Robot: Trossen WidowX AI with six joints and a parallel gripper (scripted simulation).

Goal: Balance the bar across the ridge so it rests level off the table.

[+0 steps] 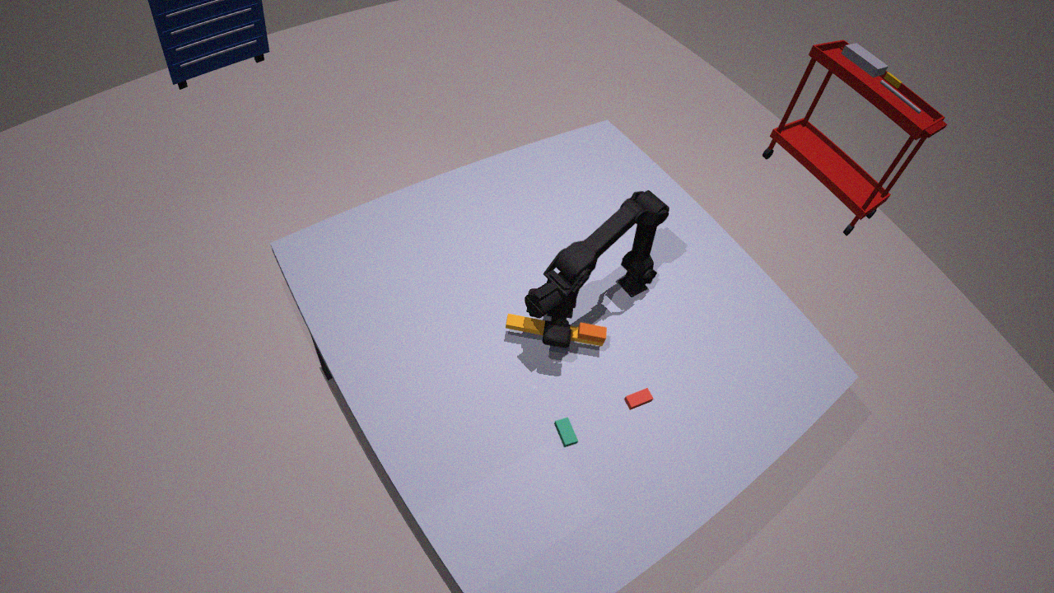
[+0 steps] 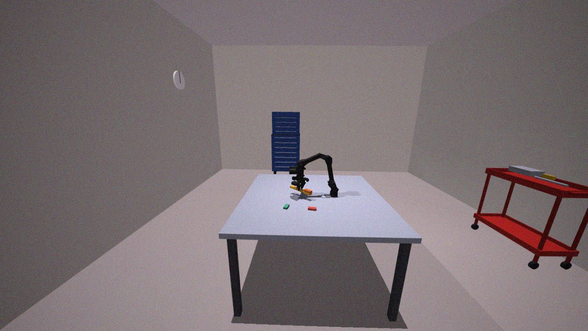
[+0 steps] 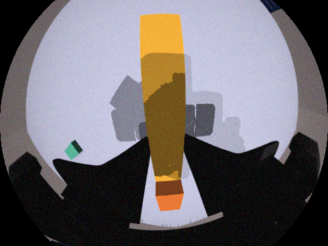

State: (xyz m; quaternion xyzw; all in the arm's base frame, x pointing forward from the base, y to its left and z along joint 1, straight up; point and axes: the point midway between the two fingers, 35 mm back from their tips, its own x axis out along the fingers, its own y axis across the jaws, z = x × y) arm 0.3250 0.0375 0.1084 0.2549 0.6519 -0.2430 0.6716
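The bar [image 1: 520,322] [image 2: 306,191] [image 3: 161,46] is long and yellow with an orange end [image 1: 591,332] [image 3: 169,201]. My gripper [image 1: 557,336] [image 2: 301,185] [image 3: 166,139] is shut on it near its middle and holds it about level, a little above the table [image 1: 442,258] [image 2: 349,222]. In the wrist view a darker grey block [image 3: 205,119] shows beside the bar and below it; it looks like the ridge, mixed with shadows. In the top and exterior views the ridge is hidden under the gripper and the bar.
A green block [image 1: 566,431] [image 2: 285,206] [image 3: 73,149] and a red block [image 1: 638,398] [image 2: 312,208] lie flat on the table in front of the gripper. A red cart [image 1: 855,125] [image 2: 530,205] and a blue drawer cabinet [image 1: 210,33] [image 2: 285,141] stand on the floor, away from the table.
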